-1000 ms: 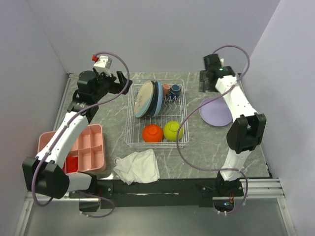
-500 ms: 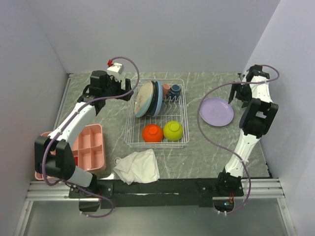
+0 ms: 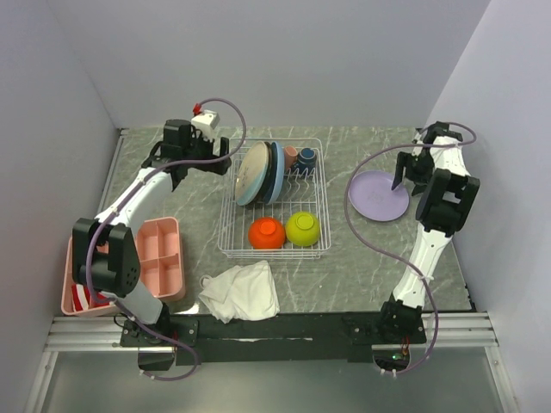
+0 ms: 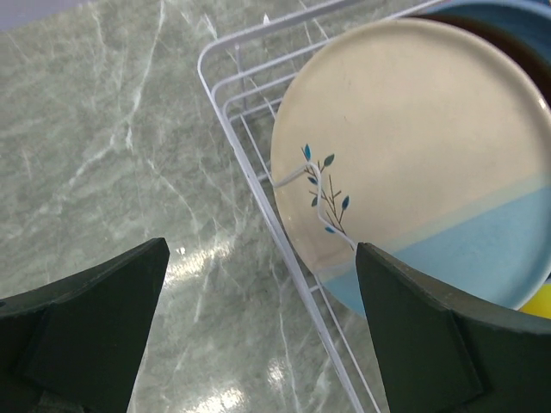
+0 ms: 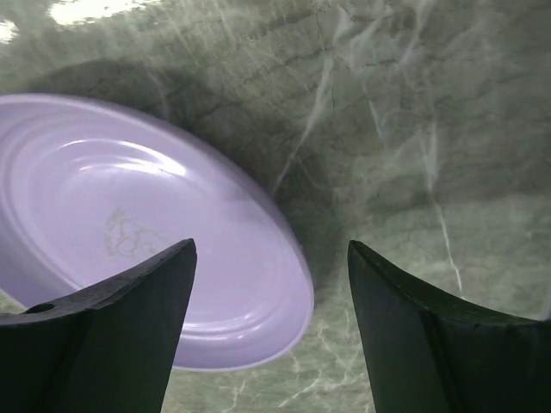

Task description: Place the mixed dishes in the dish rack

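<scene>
Lavender plate (image 5: 129,215) on table (image 5: 430,129), rim just beside right gripper (image 5: 271,249).

Top camera looks down from behind the arm bases, whole table (image 3: 198,224) in shot. Left wrist is in tight on the cream-and-blue plate (image 4: 413,146), right wrist tight on the lavender plate (image 5: 146,232), and both plates show from above too.

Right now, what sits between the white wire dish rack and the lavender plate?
Only bare grey marble tabletop, with a purple cable looping over it, per the top view.
</scene>
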Robot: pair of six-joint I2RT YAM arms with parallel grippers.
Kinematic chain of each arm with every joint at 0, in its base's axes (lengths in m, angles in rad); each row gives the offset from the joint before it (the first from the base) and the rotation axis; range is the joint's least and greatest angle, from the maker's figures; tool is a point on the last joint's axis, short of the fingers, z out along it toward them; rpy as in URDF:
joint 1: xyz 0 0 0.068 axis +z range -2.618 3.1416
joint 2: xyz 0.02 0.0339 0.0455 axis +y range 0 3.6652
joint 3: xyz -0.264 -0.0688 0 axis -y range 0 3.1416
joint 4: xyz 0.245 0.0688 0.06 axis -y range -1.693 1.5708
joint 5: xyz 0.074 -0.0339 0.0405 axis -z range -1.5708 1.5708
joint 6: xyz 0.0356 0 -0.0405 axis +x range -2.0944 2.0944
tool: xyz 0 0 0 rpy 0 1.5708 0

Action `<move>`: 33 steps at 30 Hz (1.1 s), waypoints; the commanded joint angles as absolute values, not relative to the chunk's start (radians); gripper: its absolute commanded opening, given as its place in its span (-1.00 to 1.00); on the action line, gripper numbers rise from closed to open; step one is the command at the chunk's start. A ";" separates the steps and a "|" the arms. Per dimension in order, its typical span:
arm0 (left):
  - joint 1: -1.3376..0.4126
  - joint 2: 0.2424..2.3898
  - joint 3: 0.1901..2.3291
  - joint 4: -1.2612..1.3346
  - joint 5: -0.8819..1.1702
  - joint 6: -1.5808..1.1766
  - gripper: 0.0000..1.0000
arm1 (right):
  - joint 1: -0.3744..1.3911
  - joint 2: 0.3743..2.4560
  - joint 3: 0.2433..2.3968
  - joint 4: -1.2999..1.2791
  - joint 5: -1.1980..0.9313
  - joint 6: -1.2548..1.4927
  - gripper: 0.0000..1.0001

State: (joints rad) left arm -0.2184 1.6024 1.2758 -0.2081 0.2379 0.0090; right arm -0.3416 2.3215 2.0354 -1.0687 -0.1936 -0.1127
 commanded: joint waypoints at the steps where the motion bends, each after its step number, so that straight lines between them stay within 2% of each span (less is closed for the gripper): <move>1: -0.218 1.611 1.350 -0.198 0.233 0.040 0.95 | -0.339 2.375 2.086 -1.094 -0.216 -0.147 0.50; 6: -0.218 1.629 1.377 -0.210 0.224 0.052 0.95 | -0.325 2.401 2.074 -1.094 -0.244 -0.149 0.36; 9: -0.218 1.647 1.407 -0.215 0.215 0.061 0.95 | -0.314 2.414 2.094 -1.091 -0.252 -0.137 0.16; 10: -0.218 1.654 1.420 -0.215 0.213 0.063 0.95 | -0.311 2.421 2.098 -1.091 -0.258 -0.132 -0.06; 12: -0.218 1.664 1.440 -0.219 0.216 0.069 0.95 | -0.304 2.424 2.109 -1.092 -0.268 -0.129 -0.30; 13: -0.218 1.675 1.462 -0.221 0.218 0.069 0.95 | -0.301 2.419 2.114 -1.094 -0.270 -0.127 -0.61; 15: -0.218 1.683 1.480 -0.219 0.224 0.071 0.95 | -0.298 2.404 2.112 -1.088 -0.264 -0.115 -0.93; 16: -0.218 1.687 1.495 -0.207 0.236 0.071 0.96 | -0.296 2.376 2.106 -1.088 -0.262 -0.110 -1.00; 21: -0.218 1.710 1.545 -0.167 0.372 0.035 0.95 | -0.278 2.246 2.086 -1.075 -0.247 -0.055 -1.00; 24: -0.216 1.744 1.615 -0.147 0.582 0.006 0.96 | -0.258 2.125 2.069 -1.060 -0.195 -0.017 -1.00; 29: -0.219 1.816 1.718 -0.103 0.811 -0.229 0.98 | -0.172 1.906 2.049 -1.025 0.025 0.067 -1.00; 33: -0.232 1.795 1.634 0.154 0.888 -0.422 0.91 | -0.059 1.729 2.023 -1.015 0.141 0.135 -1.00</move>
State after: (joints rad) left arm -0.2195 1.8179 1.6772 -0.0959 0.7193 -0.1925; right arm -0.1581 1.9320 2.0354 -1.0527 -0.0105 0.0460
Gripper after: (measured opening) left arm 0.960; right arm 0.027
